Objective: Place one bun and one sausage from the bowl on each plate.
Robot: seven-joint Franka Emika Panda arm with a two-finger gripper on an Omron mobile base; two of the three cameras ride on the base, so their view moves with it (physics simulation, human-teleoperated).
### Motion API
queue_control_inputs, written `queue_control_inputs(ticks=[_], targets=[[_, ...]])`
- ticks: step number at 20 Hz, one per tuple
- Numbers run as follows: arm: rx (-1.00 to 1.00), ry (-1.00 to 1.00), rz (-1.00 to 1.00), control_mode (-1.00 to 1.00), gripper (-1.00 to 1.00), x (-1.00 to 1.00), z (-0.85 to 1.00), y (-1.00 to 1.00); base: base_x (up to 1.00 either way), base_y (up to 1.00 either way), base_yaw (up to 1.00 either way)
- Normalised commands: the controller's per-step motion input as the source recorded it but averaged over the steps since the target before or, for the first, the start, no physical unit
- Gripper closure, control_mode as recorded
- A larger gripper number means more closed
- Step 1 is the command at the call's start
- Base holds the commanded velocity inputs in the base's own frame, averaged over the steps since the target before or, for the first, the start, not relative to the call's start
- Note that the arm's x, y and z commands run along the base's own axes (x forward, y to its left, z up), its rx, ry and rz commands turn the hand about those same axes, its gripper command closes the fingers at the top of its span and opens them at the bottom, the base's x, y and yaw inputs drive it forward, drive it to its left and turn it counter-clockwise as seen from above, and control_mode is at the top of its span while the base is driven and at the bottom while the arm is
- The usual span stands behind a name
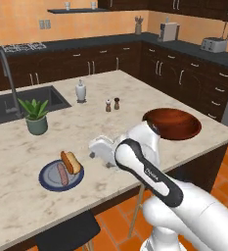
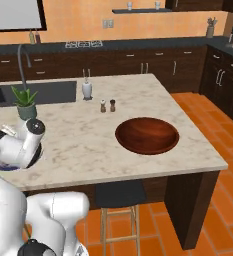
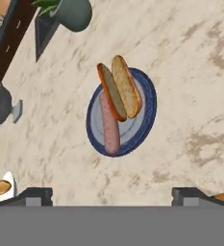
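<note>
I see bun [image 3: 120, 86] and sausage [image 3: 109, 125] resting on blue plate [image 3: 144, 125]; bowl [image 2: 147, 135] looks empty; gripper [image 3: 111, 194] spread wide, holding nothing. Second plate's contents unclear.

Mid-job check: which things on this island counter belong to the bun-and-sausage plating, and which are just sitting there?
Job:
wide reddish-brown round bowl
blue-rimmed round plate
tan split bun
pink sausage
open claw

Lying about:
green potted plant
white soap dispenser
two small shakers

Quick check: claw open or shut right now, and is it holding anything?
Claw: open, holding nothing; bun and sausage lie on the plate.
</note>
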Motion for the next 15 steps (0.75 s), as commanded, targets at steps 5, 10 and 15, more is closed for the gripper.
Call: queue_control_inputs(ticks=[5, 10, 15], targets=[[0.03, -0.56, -0.14, -1.00, -1.00, -1.00, 1.00, -0.26, 0.00, 0.00, 0.00], [0.11, -0.44, -0.07, -1.00, -1.00, -0.66, 0.79, -0.52, 0.00, 0.00, 0.00], [0.00, -0.02, 0.00, -1.00, -1.00, -0.05, 0.01, 0.05, 0.00, 0.00, 0.00]])
